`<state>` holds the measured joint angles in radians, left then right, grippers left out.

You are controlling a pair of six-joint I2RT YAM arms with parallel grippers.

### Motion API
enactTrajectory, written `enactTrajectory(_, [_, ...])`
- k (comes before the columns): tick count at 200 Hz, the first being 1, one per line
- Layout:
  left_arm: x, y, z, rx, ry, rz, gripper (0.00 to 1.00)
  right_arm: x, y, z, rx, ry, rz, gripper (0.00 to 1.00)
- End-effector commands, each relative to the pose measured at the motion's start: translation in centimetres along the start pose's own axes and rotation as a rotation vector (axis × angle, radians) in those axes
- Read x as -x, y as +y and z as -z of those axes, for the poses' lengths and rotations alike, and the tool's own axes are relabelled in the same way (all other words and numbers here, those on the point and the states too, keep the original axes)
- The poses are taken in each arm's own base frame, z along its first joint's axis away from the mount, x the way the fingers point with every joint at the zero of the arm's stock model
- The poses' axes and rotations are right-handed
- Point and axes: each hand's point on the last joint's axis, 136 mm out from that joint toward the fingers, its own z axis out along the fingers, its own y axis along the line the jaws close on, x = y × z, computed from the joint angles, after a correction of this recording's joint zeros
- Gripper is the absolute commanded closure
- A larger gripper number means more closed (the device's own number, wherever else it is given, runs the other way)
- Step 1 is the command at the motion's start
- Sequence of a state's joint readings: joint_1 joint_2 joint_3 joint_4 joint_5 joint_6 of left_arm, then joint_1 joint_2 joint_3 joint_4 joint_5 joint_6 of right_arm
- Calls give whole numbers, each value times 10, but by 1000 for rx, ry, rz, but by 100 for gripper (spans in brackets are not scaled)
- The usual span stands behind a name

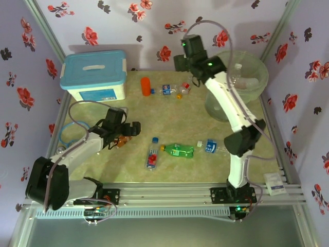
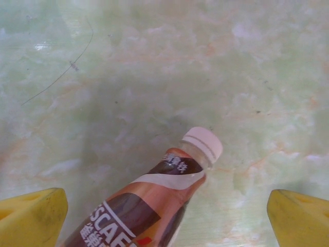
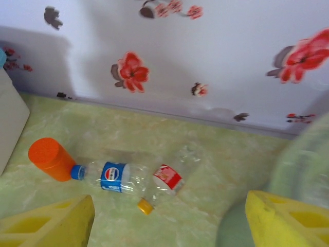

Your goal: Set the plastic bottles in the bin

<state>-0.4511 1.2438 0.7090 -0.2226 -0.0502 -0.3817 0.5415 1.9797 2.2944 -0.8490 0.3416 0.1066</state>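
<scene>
Straddling the target: the left gripper (image 2: 165, 218) hangs low over the brown coffee bottle (image 2: 175, 177), jaws wide, nothing gripped
Bottle's place: it lies on its side on the bench (image 2: 154, 62), white cap pointing away, at the near left and well apart from the bin (image 1: 257, 69)
Right gripper (image 3: 167, 221): jaws apart and empty, held up beside the bin, facing the back wall
Left to clear: the orange bottle (image 1: 146, 86), Pepsi bottle (image 1: 167, 89) and red-labelled bottle (image 1: 183, 90) at the back; the green bottle (image 1: 178, 150) and two clear ones near the middle
Risk, slipping: the brown bottle sits askew to the jaws, so closing could turn it, roll it or squeeze it out
Risk, crossing: the right arm stands in front of the bin, and a carry across could meet it
Cut off: the brown bottle's lower body leaves the left wrist view
Hard to make out: how many bottles lie behind the bin's cloudy wall
</scene>
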Motion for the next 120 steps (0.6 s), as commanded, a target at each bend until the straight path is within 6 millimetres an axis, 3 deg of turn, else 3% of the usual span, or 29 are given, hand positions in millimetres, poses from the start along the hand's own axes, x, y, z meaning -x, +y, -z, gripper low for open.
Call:
enactTrajectory(1, [16, -13, 12, -86, -74, 49, 0, 1, 11, -36, -53, -17, -41, 22])
enactTrajectory(27, [21, -12, 18, -89, -95, 54, 0, -20, 23, -86, -80, 34, -51, 22])
enactTrajectory(55, [16, -7, 19, -81, -89, 57, 0, -49, 17, -128, -141, 92, -65, 22])
enactTrajectory(89, [11, -3, 15, -72, -77, 67, 0, -87, 1, -167, -190, 171, -106, 23])
enactTrajectory(120, [14, -4, 13, -73, -76, 66, 0, -109, -2, -191, -201, 201, -136, 23])
